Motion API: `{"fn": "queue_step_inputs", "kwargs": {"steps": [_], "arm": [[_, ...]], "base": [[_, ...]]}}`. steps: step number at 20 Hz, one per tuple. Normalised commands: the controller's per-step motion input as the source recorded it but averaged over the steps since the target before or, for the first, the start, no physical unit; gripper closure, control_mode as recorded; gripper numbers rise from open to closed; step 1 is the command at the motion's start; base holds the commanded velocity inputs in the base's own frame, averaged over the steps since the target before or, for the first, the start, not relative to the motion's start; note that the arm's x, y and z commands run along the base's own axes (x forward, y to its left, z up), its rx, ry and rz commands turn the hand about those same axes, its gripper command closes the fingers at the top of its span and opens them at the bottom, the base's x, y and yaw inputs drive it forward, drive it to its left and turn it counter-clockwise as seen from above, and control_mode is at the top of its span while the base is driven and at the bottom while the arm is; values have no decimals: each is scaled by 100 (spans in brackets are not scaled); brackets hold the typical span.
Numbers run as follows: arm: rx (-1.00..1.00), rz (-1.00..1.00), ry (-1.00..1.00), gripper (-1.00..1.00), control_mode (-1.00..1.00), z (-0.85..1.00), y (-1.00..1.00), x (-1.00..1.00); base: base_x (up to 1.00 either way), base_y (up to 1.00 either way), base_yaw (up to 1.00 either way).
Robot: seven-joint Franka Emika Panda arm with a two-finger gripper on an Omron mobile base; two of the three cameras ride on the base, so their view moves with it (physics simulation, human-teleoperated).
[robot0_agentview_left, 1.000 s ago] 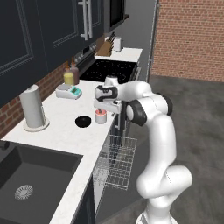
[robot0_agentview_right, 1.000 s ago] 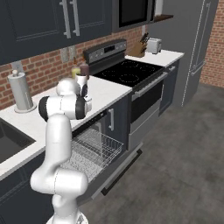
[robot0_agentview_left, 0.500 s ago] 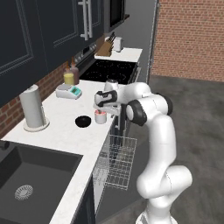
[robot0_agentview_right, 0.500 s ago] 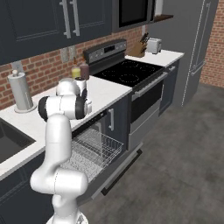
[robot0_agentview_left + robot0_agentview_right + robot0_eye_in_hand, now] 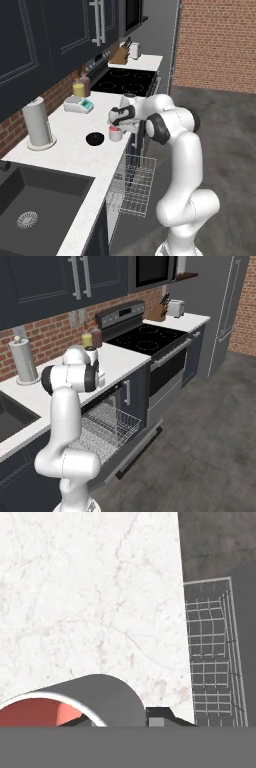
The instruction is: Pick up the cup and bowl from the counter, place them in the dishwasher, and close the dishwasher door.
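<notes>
Claw (image 5: pixel 116 126) jaws are lowered over the cup (image 5: pixel 115 133) on the white table (image 5: pixel 75 155) near its front edge; whether the cup is gripped cannot be told. Below the edge, the dishwasher's wire rack (image 5: pixel 132 184) is pulled out. Just beside the cup, the black bowl (image 5: pixel 95 138) is seen. Farther off, 1 paper-towel roll (image 5: pixel 38 123) stands upright.

Paper towel roll (image 5: pixel 38 124) standing at the counter's left, sink (image 5: pixel 35 206) lying nearest, scale (image 5: pixel 78 104) and bottles (image 5: pixel 81 86) sitting by the wall, stove (image 5: pixel 123 79) and knife block (image 5: pixel 120 55) sitting far.
</notes>
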Motion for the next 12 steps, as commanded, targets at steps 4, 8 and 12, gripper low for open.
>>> {"fn": "queue_step_inputs", "kwargs": {"steps": [4,8,12], "arm": [[0,0,-1,100,-100,0,-21,-29],[4,-2,0,100,-100,0,-48,-36],[8,-2,-4,100,-100,0,-79,-57]], "base": [[0,0,0],[0,0,0],[0,0,0]]}}
